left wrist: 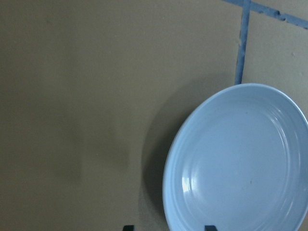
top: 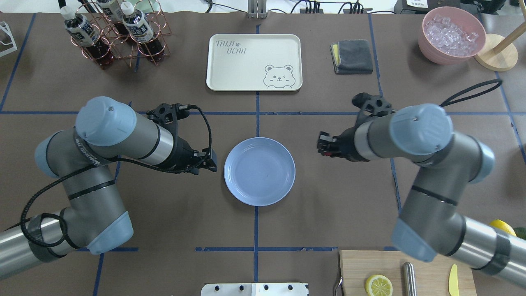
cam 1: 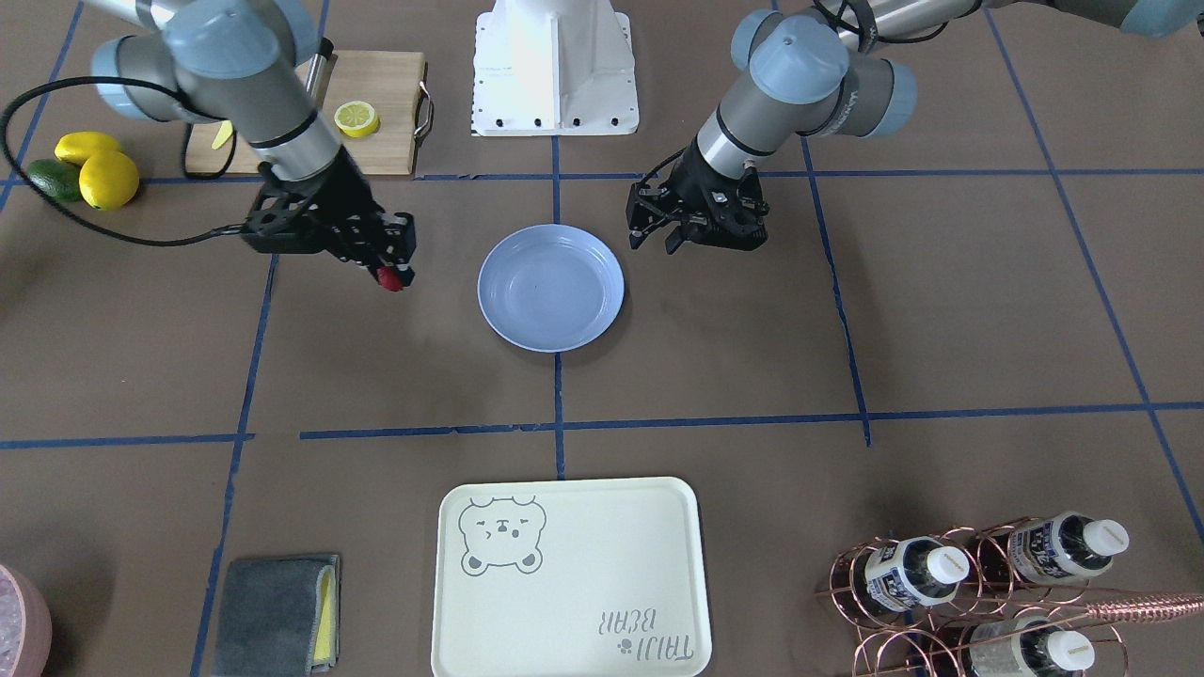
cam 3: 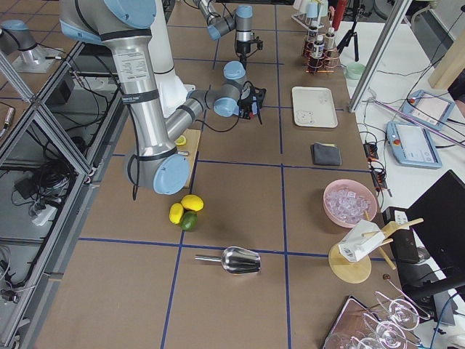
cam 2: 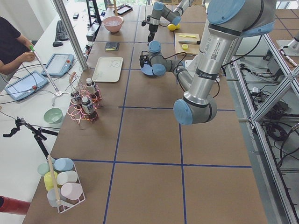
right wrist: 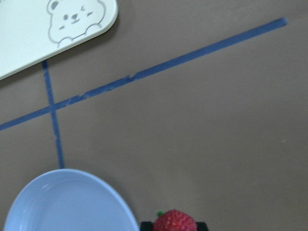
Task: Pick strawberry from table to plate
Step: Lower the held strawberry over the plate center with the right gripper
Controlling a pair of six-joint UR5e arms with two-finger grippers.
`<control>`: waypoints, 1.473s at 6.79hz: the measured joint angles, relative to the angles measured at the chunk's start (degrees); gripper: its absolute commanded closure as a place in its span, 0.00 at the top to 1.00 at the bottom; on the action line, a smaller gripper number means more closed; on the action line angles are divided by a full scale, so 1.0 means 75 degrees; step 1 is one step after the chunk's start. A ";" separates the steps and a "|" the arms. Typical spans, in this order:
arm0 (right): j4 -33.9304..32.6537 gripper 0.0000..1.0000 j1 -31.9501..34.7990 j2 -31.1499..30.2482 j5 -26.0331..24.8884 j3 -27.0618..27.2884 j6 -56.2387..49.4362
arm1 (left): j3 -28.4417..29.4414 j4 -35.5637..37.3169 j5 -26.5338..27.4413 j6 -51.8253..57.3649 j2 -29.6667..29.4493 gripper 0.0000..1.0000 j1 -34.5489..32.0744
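Note:
The strawberry, small and red with a green top, sits between the fingers of my right gripper, which is shut on it. In the right wrist view the strawberry shows at the bottom edge, just beside the rim of the light-blue plate. The plate lies empty at the middle of the table. My left gripper hovers open on the plate's other side, holding nothing. In the left wrist view the plate fills the lower right.
A cream bear-printed tray lies across the table from the robot. A copper bottle rack, a grey cloth, a cutting board with a lemon slice, lemons and an avocado, and a pink ice bowl stand around the edges.

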 measured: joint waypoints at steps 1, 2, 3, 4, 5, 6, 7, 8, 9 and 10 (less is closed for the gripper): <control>-0.0703 0.00 -0.0534 0.0835 -0.0584 -0.0202 0.0455 | -0.0317 -0.0011 -0.0013 0.0203 0.0374 1.00 -0.0082; -0.1033 0.00 -0.0798 0.1390 -0.0868 -0.0491 0.0697 | -0.0534 -0.0029 -0.0019 0.0298 0.0698 1.00 -0.0182; -0.1162 0.00 -0.0935 0.1734 -0.1040 -0.0771 0.0835 | -0.0689 -0.0086 -0.0026 0.0384 0.1005 1.00 -0.0309; -0.1205 0.00 -0.1043 0.1978 -0.1199 -0.1065 0.0907 | -0.0761 -0.0144 -0.0019 0.0451 0.1202 1.00 -0.0373; -0.1219 0.00 -0.1156 0.2193 -0.1366 -0.1441 0.0925 | -0.0765 -0.0170 -0.0012 0.0482 0.1294 1.00 -0.0397; -0.1259 0.00 -0.1293 0.2301 -0.1559 -0.1739 0.0907 | -0.0750 -0.0178 -0.0008 0.0492 0.1326 1.00 -0.0417; -0.1379 0.00 -0.1422 0.2342 -0.1786 -0.1892 0.0868 | -0.0750 -0.0180 -0.0007 0.0496 0.1339 1.00 -0.0437; -0.1491 0.00 -0.1483 0.2381 -0.1955 -0.1993 0.0834 | -0.0765 -0.0181 -0.0004 0.0497 0.1345 1.00 -0.0443; -0.1537 0.00 -0.1508 0.2423 -0.2048 -0.2073 0.0816 | -0.0788 -0.0181 0.0004 0.0495 0.1349 1.00 -0.0447; -0.1552 0.00 -0.1518 0.2525 -0.2113 -0.2188 0.0773 | -0.0796 -0.0182 0.0015 0.0489 0.1350 1.00 -0.0448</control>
